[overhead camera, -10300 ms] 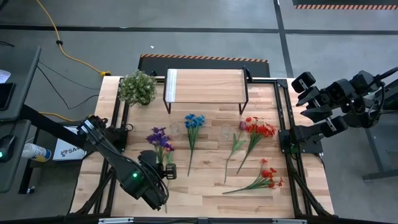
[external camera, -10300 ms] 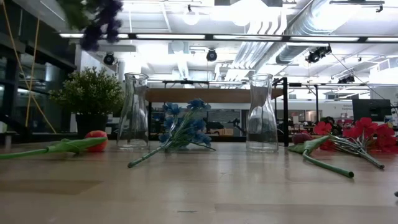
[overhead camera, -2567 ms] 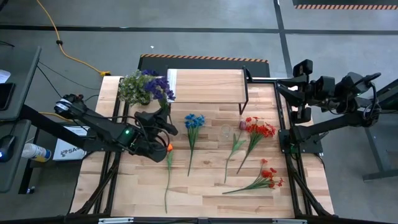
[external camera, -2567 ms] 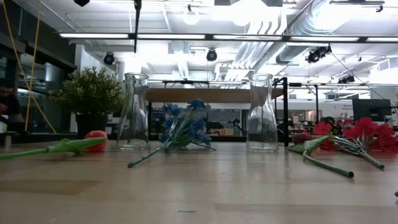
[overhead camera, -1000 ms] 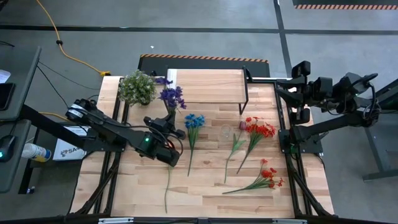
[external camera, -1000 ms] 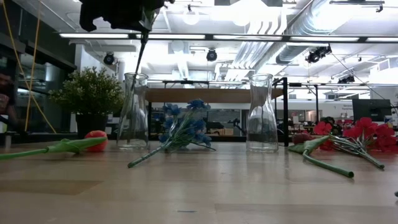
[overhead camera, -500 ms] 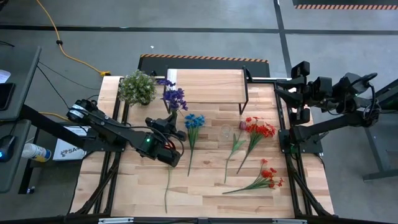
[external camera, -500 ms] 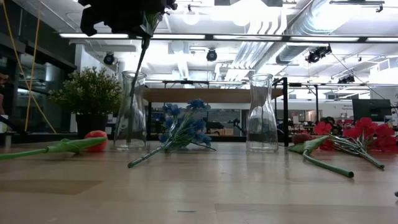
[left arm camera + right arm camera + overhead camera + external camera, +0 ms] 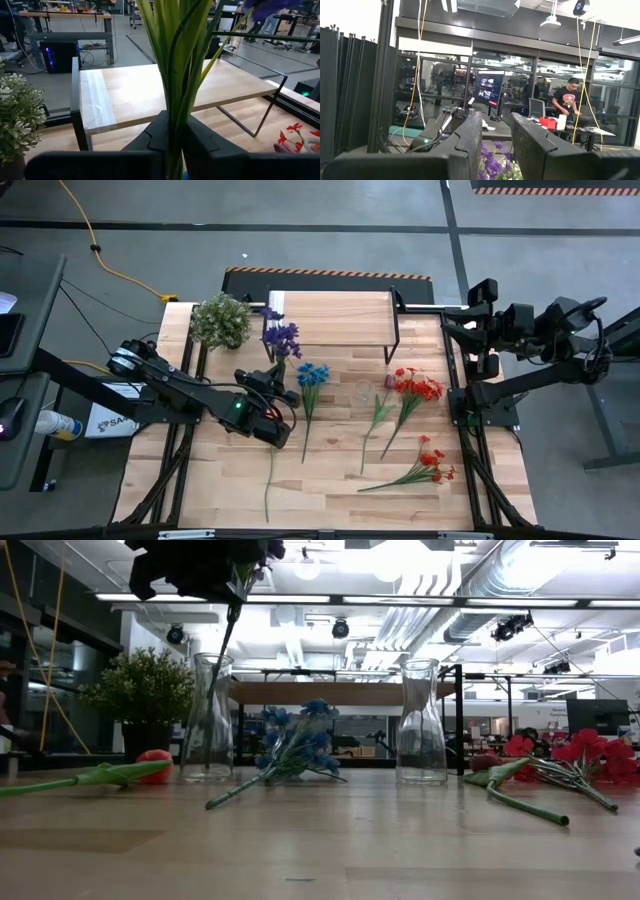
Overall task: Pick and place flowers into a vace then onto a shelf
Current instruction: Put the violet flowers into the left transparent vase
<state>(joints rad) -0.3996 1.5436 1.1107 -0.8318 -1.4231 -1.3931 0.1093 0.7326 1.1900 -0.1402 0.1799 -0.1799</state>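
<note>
While clamped on the purple flower [image 9: 281,336] by the left gripper [image 9: 268,383], stem well down inside the left vase [image 9: 208,718]; not released. Remaining flowers flat on the table [image 9: 330,470]. Shelf [image 9: 330,317] bare. Right gripper [image 9: 492,142] parked aside, slightly parted, empty.

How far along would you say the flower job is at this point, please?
Nothing looks finished: the shelf carries no vase. In hand: the left end effector holds the purple flower, its stem reaching into the left vase. Left to do: the blue flower, the orange tulip and the red flowers lie on the table, the right vase is empty, and the right end effector waits at the table's edge.
</note>
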